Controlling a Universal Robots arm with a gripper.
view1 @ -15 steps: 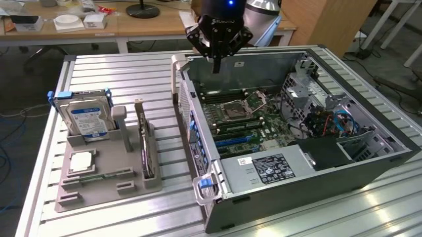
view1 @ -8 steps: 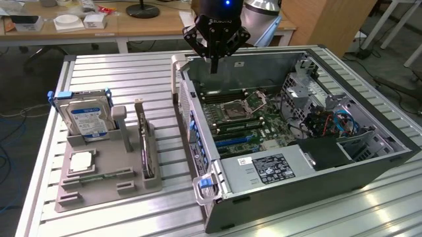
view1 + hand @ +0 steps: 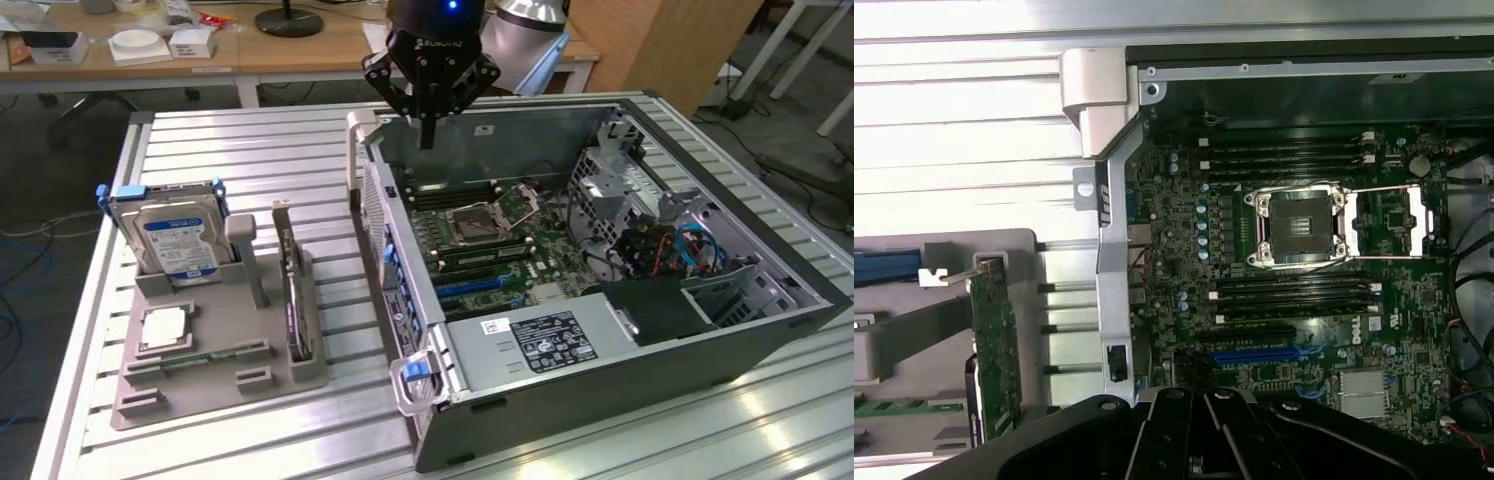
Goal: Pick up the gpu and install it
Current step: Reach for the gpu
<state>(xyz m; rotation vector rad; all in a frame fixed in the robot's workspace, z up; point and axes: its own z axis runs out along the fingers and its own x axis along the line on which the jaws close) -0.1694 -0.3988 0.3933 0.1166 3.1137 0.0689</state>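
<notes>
The gpu stands on its edge in a slot of the grey holder, on the exterior view's left, with its silver bracket end pointing to the far side. In the wrist view the gpu shows as a green board face seen at a slant. My gripper hangs over the far end of the open computer case, well away from the gpu. Its black fingers are pressed together and hold nothing. The gripper's black body sits above the motherboard.
A silver hard drive with a blue label stands in the holder beside the gpu. A processor chip and a green memory stick lie flat there. A blue card slot lies inside the case. Ribbed metal table surrounds everything.
</notes>
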